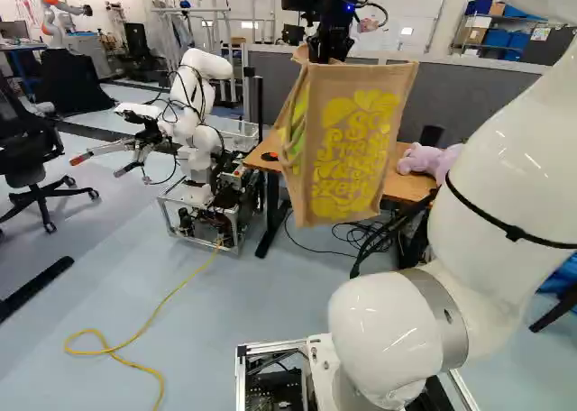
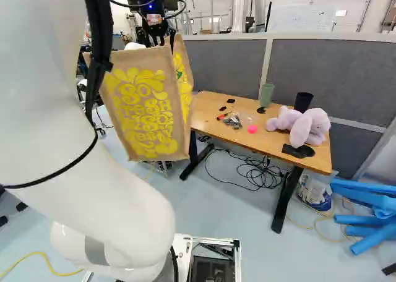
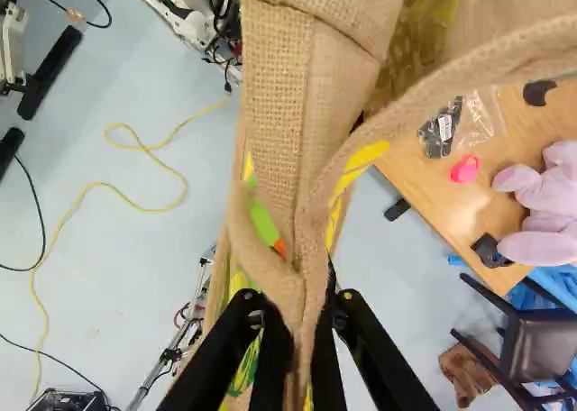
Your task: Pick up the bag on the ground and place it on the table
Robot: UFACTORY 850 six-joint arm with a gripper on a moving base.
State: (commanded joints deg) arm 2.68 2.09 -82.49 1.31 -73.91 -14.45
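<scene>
Burlap tote bag [image 1: 352, 141], yellow lettering on its face, hangs off the floor just beside the near left end of the table [image 2: 266, 145], as the right base view shows; not set down. Gripper [image 3: 298, 305]: both fingers clamped on the bag's rim, cloth bunched between them.

Handling (judged): coarse weave, so good friction and low slip risk. Walls soft but hold some shape; expect swing and sag rather than breakage. Probably light; contents, if any, cannot be determined, so load unconfirmed. Hold point: present pinch at the top rim is sound, leaving the base free to land first. A grab at a side panel would likely fold it.

Next: carry slowly over the bare wood, short of the lavender plush toy [image 2: 303, 124] and the green cup [image 2: 266, 95]. Risk: low-hanging base catches the table edge; raise if needed.
</scene>
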